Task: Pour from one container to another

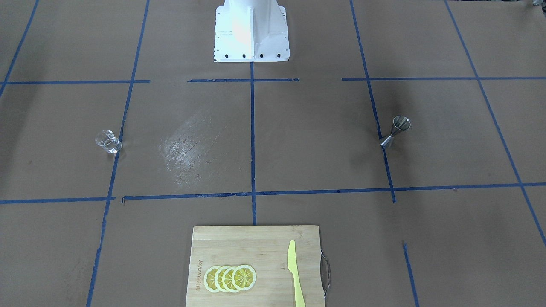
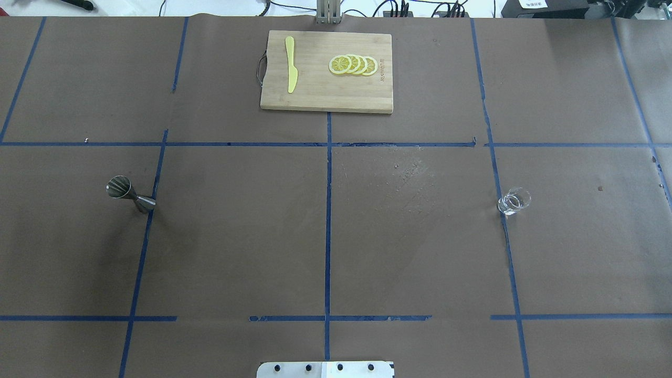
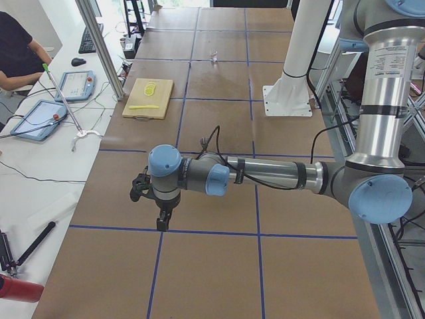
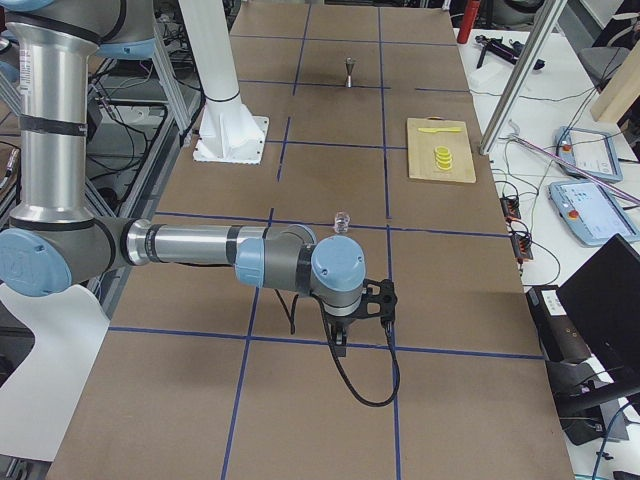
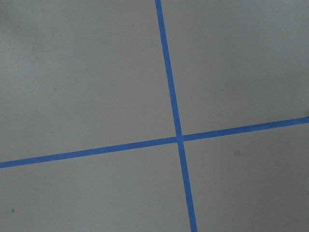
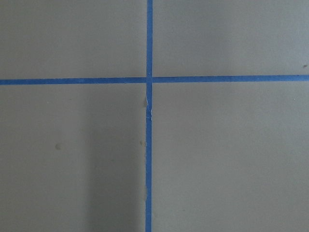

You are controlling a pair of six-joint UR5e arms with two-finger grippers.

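On the robot's left, front view, stands the jigger (image 1: 396, 131); glass (image 1: 108, 142) far off on its right. Stamp on the board (image 1: 256, 243) is too small for me to read. Side views: left gripper (image 3: 161, 220), right gripper (image 4: 340, 342) hang pointing down; spread or pressed, I can't tell.

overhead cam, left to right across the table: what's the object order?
steel jigger → yellow knife → lemon slices → clear glass
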